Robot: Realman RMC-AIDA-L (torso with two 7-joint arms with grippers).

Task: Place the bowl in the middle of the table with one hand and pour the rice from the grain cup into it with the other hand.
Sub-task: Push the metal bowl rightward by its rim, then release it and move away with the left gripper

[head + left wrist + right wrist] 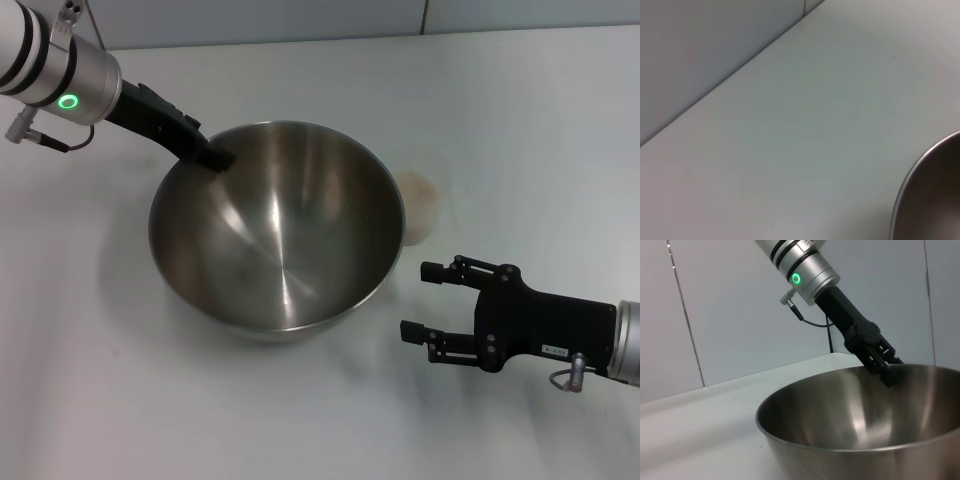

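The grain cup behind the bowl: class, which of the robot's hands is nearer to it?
The right hand, open, sits just in front of the grain cup. The left hand is releasing the bowl rim on the far side.

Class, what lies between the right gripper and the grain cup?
Only bare table, seen in the head view, separates the open right gripper from the grain cup.
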